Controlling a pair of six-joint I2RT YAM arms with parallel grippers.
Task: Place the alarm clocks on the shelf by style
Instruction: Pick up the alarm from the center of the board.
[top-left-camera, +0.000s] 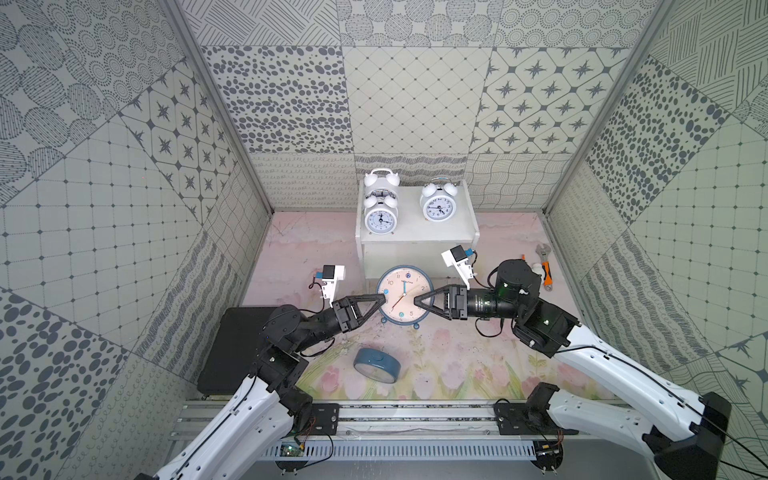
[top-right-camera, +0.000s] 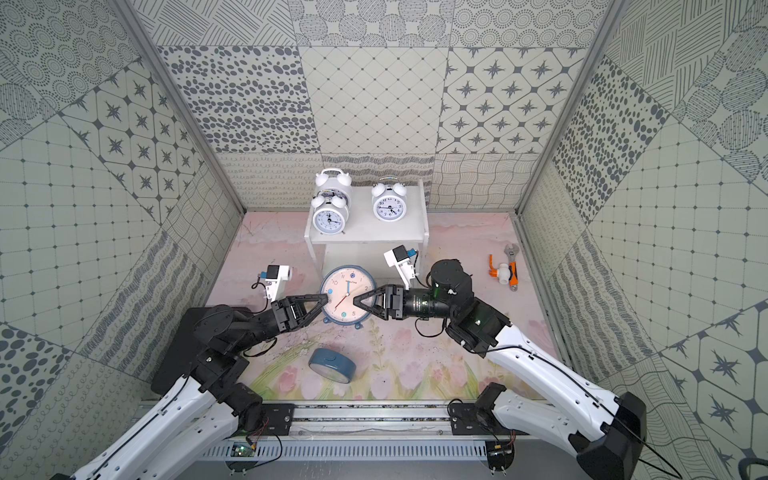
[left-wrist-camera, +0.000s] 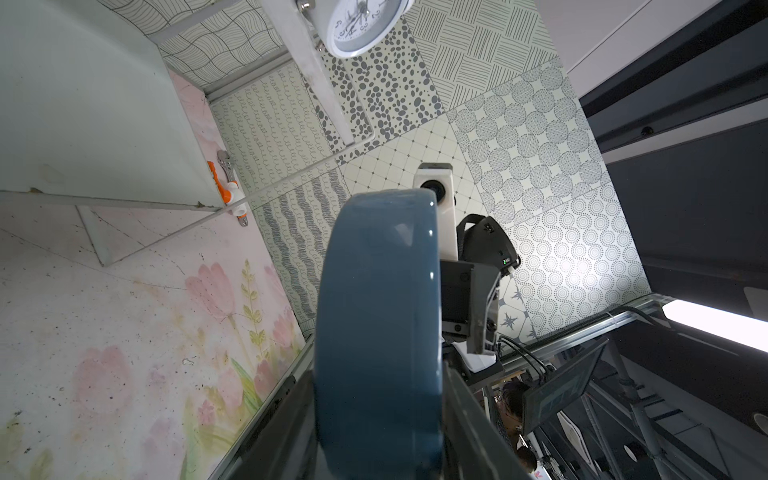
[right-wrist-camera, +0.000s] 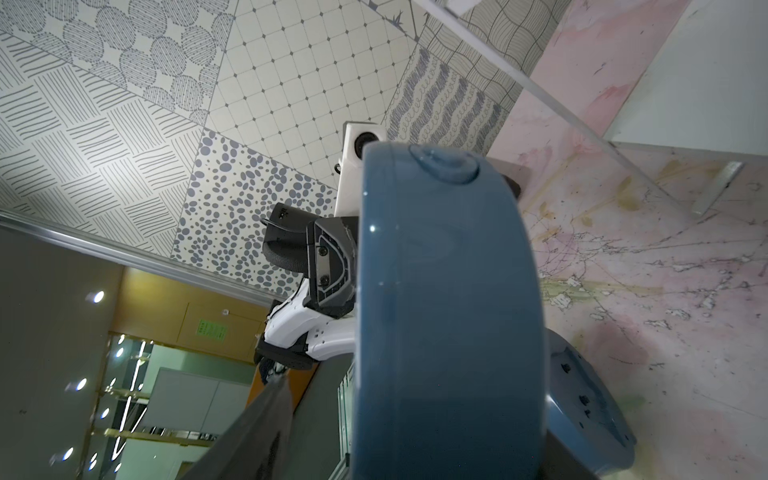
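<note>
In front of the shelf (top-left-camera: 415, 243), higher than its lower opening, the upright blue clock (top-left-camera: 404, 296) stood with its face toward the robot and its feet well above the flowered mat (top-left-camera: 457, 361). The left gripper (top-left-camera: 383, 294) met the clock at its left rim and the right gripper (top-left-camera: 416, 302) at its right rim, so the two arms faced each other and were equally near. In the left wrist view the blue case filled the space between the fingers (left-wrist-camera: 282, 424), which lay against front and back in a closed grip on the clock. In the right wrist view the jaws straddled the case, but whether they pressed it could not be told. The lower opening lay behind and below the clock, away from the robot, and the clock's broad face ran parallel to the shelf front. The coming move was therefore judged a short carry down and backward. Three white clocks (top-left-camera: 381, 216) occupied the top board, and the second blue clock (top-left-camera: 377, 364) lay on the mat, nearer the robot.
</note>
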